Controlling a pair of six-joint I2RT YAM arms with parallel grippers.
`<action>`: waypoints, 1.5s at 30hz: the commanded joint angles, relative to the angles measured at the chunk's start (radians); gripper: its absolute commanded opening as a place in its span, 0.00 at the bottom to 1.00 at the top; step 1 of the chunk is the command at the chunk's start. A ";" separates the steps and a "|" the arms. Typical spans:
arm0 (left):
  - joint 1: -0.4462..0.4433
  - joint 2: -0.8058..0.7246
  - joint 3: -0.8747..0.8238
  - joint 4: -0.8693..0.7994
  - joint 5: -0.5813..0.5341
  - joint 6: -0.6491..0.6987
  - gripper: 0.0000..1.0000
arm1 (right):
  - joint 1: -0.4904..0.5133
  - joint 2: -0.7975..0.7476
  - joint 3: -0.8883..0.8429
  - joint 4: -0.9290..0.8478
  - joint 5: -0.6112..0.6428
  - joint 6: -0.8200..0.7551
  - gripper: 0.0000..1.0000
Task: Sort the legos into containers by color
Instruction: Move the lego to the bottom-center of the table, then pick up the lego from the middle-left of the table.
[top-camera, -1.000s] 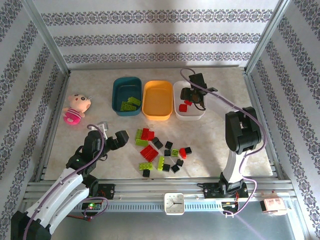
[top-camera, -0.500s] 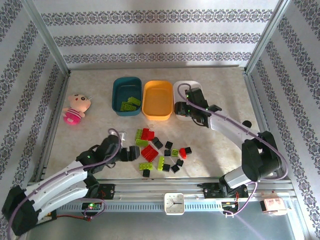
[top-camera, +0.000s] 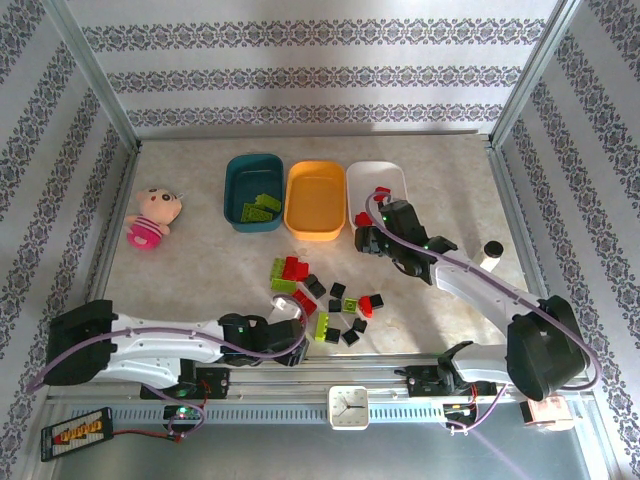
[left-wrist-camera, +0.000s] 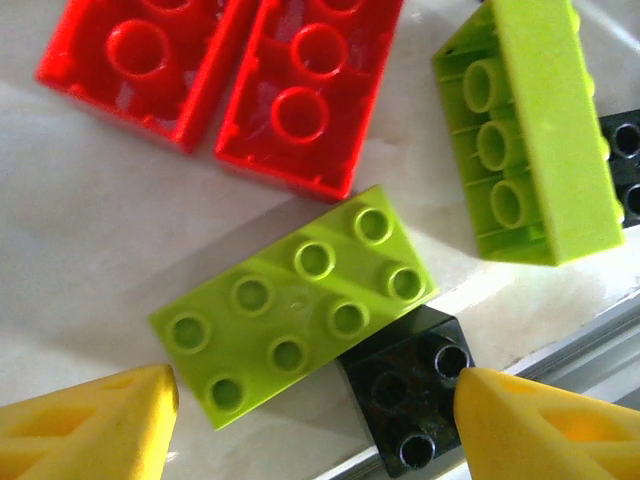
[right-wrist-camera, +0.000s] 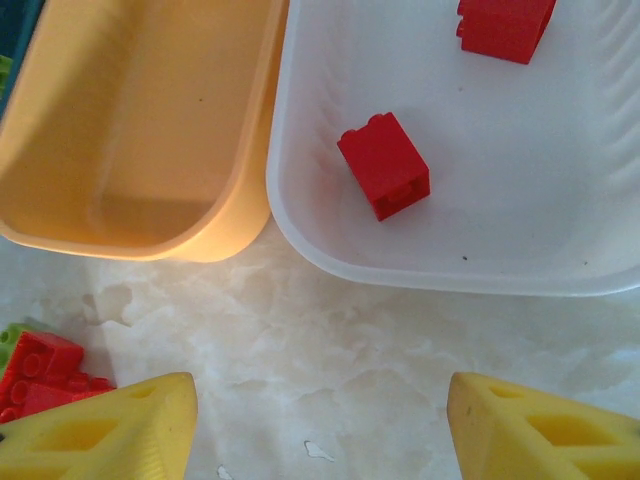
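Observation:
Loose legos lie near the table's front: red (top-camera: 293, 267), black (top-camera: 338, 290) and lime (top-camera: 322, 326). My left gripper (top-camera: 290, 335) is low at that pile, open. In the left wrist view its yellow fingers (left-wrist-camera: 90, 425) straddle a lime eight-stud brick (left-wrist-camera: 295, 300) and a black four-stud brick (left-wrist-camera: 410, 385); the right finger is at the black brick's edge. The teal tub (top-camera: 253, 192) holds lime bricks, the orange tub (top-camera: 316, 199) looks empty, and the white tub (top-camera: 378, 190) holds red bricks (right-wrist-camera: 384, 165). My right gripper (top-camera: 368, 238) hangs open and empty over bare table just in front of the white tub (right-wrist-camera: 560, 270).
A pink plush doll (top-camera: 152, 215) lies at the left. A small white cylinder (top-camera: 491, 251) stands right of my right arm. The metal rail (left-wrist-camera: 600, 340) runs right beside the black brick at the near edge. Two red bricks (left-wrist-camera: 300, 90) and a lime brick on its side (left-wrist-camera: 530, 130) crowd the left gripper.
My left arm has swung right and dropped low to the near end of the pile, its jaws narrowing. My right gripper has drawn back from over the white tub towards the table's middle.

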 joint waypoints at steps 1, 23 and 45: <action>-0.020 0.062 0.012 -0.006 -0.002 -0.031 0.73 | 0.000 -0.034 -0.019 0.010 0.026 0.006 0.67; 0.272 -0.147 -0.083 -0.125 -0.096 0.089 0.73 | 0.026 -0.110 -0.099 0.042 0.010 0.023 0.67; 0.165 0.032 -0.043 0.013 -0.090 -0.023 0.69 | 0.014 -0.178 -0.171 0.077 -0.003 0.020 0.68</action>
